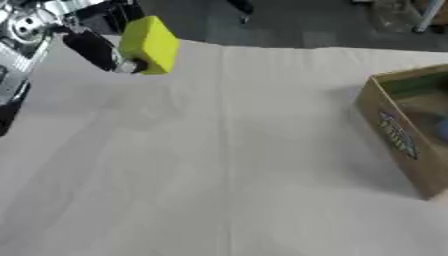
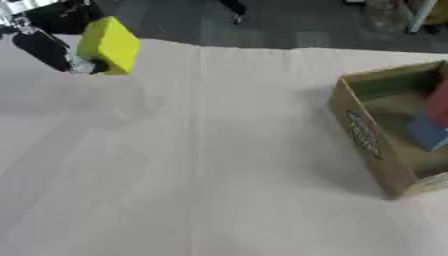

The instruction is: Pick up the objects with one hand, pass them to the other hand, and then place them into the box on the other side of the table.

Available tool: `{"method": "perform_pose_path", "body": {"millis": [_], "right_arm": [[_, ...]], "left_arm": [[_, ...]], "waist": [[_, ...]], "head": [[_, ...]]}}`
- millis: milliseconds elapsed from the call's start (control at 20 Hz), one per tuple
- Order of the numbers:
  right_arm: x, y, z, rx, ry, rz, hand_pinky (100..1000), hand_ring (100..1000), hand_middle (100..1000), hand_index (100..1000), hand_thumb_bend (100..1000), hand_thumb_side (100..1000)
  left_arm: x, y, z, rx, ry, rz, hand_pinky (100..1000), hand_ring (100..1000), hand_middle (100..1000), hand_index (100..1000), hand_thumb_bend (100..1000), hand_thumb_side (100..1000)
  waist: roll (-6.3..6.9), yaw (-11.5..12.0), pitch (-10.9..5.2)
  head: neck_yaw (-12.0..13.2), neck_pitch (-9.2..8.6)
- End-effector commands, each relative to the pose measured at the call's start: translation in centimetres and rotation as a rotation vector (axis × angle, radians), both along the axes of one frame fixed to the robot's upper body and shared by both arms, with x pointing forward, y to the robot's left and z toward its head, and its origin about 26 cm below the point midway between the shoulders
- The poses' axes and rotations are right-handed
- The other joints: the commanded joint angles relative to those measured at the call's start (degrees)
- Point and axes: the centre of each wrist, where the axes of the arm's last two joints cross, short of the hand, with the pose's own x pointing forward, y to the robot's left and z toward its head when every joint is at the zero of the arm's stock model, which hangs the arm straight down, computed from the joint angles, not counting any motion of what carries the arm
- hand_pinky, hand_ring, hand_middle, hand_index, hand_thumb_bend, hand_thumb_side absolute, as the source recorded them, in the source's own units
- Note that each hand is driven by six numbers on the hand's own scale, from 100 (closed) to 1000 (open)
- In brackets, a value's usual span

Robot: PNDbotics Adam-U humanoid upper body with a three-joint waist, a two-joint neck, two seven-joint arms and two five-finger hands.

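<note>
White cloth covers the desk across the foreground. Upper left: left hand, raised above the desk, fingers curled round a yellow-green block. Far to the right of the hand: open cardboard box on the desk, containing a blue object and a red object. Blue lettering on the box's side is not legible. Right hand not visible.

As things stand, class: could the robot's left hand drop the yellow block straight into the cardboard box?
Probably not. The left hand holds the yellow block at the table's far left, while the cardboard box sits at the right edge. Bare tablecloth lies between; nothing blocks the way, only the span.
</note>
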Motion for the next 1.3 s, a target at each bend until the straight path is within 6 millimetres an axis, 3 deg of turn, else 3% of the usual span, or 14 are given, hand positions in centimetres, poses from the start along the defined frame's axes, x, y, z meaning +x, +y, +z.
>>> {"method": "perform_pose_path", "body": {"millis": [50, 650, 1000, 1300], "right_arm": [[-0.3, -0.1, 1.7, -0.039, -0.028, 0.001, 1000, 846, 867, 910, 100, 472], [-0.4, -0.1, 1.5, -0.031, -0.033, -0.005, 1000, 846, 867, 909, 100, 470], [-0.5, -0.1, 1.2, -0.027, -0.032, -0.01, 1000, 846, 866, 909, 100, 469], [-0.6, -0.1, 1.1, -0.023, -0.031, -0.009, 1000, 846, 865, 909, 100, 470]], "left_arm": [[-1.5, 0.6, 1.0, -0.056, -0.028, -0.003, 652, 585, 479, 554, 100, 100], [-5.0, 0.8, -3.1, -0.297, -0.012, 0.018, 618, 566, 472, 547, 100, 100], [-5.6, 0.6, -4.8, -0.4, 0.008, 0.025, 611, 559, 467, 541, 100, 100], [-5.4, -1.0, -6.2, -0.447, 0.051, -0.019, 608, 557, 466, 539, 100, 127]], "waist": [[0.17, 0.1, -2.67], [-0.36, 0.6, -2.57], [-0.62, 0.8, -2.6], [-0.74, 0.7, -2.64]], "head": [[0.1, -0.6], [0.4, 0.94], [0.5, 1.78], [-1.6, 2.12]]}}
